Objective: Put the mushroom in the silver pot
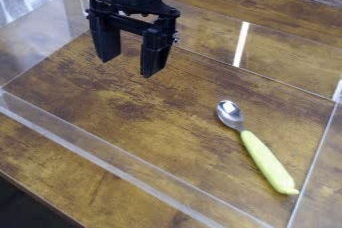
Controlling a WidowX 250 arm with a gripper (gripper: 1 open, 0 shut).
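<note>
Black tool (131, 55) hangs open over wooden table (120, 107) (yellow-handled spoon (257, 146) lies apart).

arm: black throughout, blocky wrist housing | pincer (131, 55): two flat rectangular black fingers (155, 54), narrowing toward the tips, hung from a boxy crossbar | finish: matte plastic | markings, cables, screws: too blurred to tell

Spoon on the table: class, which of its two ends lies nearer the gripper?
The silver bowl end, which points up-left toward the open gripper. The yellow handle runs away from it toward the lower right.
</note>
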